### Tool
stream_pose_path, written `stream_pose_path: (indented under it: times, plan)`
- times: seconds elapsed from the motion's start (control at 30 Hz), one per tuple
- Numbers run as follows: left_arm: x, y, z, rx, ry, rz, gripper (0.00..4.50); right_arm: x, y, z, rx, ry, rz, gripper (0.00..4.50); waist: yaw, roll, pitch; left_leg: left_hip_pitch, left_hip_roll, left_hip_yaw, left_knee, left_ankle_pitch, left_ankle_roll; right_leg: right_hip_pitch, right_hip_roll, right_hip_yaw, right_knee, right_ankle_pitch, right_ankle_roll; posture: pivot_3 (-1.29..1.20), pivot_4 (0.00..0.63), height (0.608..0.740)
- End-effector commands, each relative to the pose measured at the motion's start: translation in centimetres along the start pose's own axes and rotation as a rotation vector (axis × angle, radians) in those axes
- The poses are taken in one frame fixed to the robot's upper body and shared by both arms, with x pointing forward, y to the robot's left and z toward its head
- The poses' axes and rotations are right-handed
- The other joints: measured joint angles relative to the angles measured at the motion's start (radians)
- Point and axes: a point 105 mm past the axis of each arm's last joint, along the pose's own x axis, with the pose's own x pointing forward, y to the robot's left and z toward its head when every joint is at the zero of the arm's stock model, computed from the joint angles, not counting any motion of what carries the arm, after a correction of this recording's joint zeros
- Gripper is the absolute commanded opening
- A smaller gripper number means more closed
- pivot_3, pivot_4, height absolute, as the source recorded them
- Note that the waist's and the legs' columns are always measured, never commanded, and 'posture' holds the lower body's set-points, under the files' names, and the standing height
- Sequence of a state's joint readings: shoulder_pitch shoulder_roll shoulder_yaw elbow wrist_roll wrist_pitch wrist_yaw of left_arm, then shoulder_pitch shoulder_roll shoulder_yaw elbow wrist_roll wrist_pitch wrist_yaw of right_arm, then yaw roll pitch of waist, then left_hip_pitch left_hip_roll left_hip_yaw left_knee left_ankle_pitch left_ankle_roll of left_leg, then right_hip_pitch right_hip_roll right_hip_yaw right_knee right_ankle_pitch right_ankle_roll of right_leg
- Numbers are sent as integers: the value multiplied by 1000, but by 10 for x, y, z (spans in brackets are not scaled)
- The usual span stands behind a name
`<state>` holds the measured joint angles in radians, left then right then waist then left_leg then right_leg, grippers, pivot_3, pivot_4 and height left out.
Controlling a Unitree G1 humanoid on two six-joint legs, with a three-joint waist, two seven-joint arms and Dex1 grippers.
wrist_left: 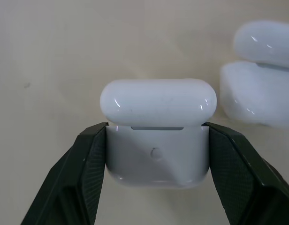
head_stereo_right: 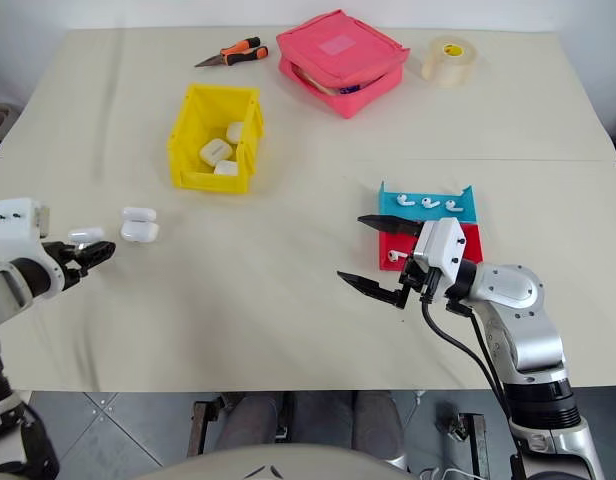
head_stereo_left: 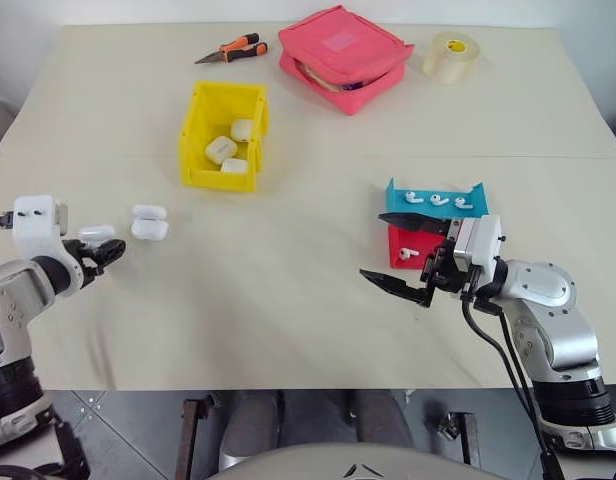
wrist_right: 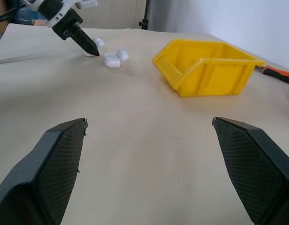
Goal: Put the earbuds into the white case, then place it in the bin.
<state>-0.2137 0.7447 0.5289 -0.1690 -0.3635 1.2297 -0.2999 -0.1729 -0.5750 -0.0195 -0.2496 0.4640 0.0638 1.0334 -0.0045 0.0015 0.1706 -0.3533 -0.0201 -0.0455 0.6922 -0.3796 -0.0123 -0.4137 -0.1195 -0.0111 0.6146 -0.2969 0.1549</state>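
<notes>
Beige desk, head view: left pincer clamps white case near the left edge; bin farther back; earbuds in red-and-blue tray; right pincer gapes wide. Left wrist: grip sits low on the body, lid ajar; keep it level. Inside hidden. Right wrist: bin interior unseen.

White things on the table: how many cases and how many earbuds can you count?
White cases: 5
Earbuds: 4
Total: 9
</notes>
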Motion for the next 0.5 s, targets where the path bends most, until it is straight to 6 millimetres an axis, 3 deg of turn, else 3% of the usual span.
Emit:
stream_pose_path:
  times: [0.03, 0.1, 0.27, 0.5]
  plan:
    - [-6, 10, -7, -3, 30, 39, 2810, -2, 0, 8, -24, -27, -5, 4500, -1, 0, 0, 0, 0, 0, 0, 0, 0, 0, 0, 0, 0, 0, 0, 0, 150, 740]
    - [-8, 11, -10, -21, 61, 53, 2810, -1, 1, 7, -21, -26, -4, 4500, -1, 0, 0, 0, 0, 0, 0, 0, 0, 0, 0, 0, 0, 0, 0, 0, 150, 740]
    - [-11, 8, -11, -21, 116, 89, 4414, -1, 2, 7, -14, -27, -1, 4500, 1, 0, 0, 0, 0, 0, 0, 0, 0, 0, 0, 0, 1, 0, 0, 0, 150, 740]
    - [-18, 2, -13, -26, 192, 93, 4488, 1, 1, 9, -13, -27, 6, 4500, -2, 0, 0, 0, 0, 0, 0, 0, 0, 0, 0, 1, 2, 0, 0, 0, 150, 740]
